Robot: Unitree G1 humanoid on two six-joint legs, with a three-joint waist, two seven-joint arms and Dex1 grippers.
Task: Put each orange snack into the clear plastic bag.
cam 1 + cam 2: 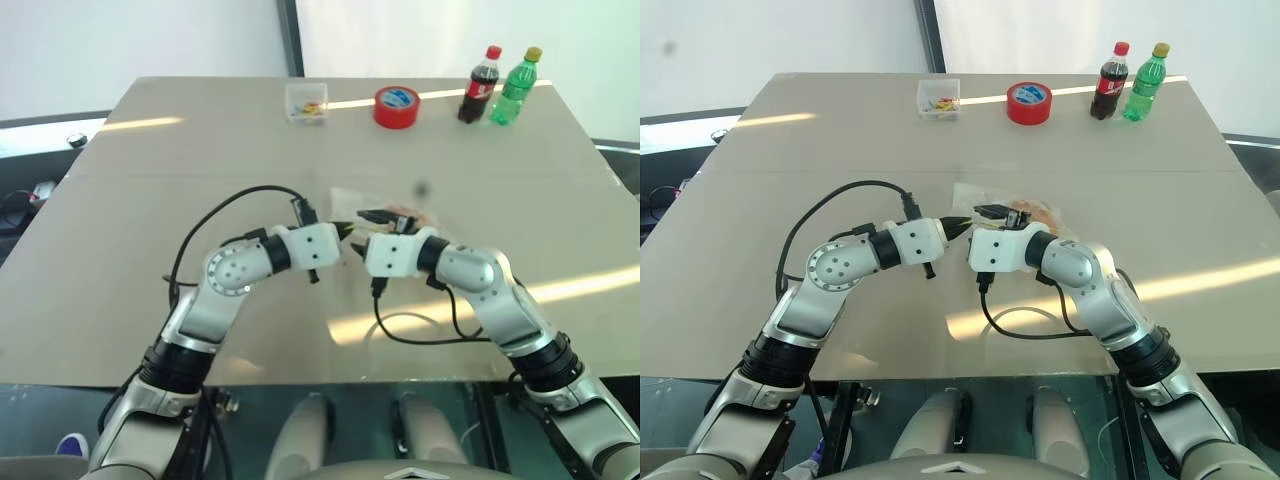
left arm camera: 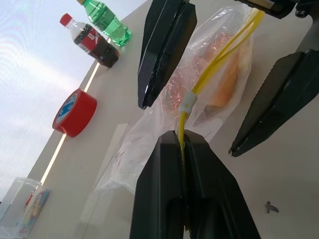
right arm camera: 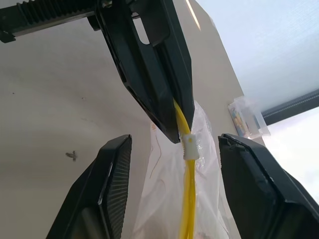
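The clear plastic bag point(image 2: 149, 144) hangs just above the middle of the table point(image 1: 150, 200), held by my left gripper only. My left gripper point(image 2: 182, 142) is shut on the bag's yellow strip point(image 2: 219, 55), just below a small white slider point(image 2: 188, 102). The right gripper point(image 3: 175, 140) is open, with one finger on each side of the strip near the slider point(image 3: 190, 147) and not pressing it. Orange snacks point(image 2: 224, 84) show through the film inside the bag. From the head, both grippers meet tip to tip at the bag point(image 1: 400, 212).
At the table's far edge stand a small clear box point(image 1: 306, 101) with colourful contents, a red tape roll point(image 1: 396, 106), a cola bottle point(image 1: 480, 85) and a green bottle point(image 1: 516, 86). Black cables loop over the table beside both wrists.
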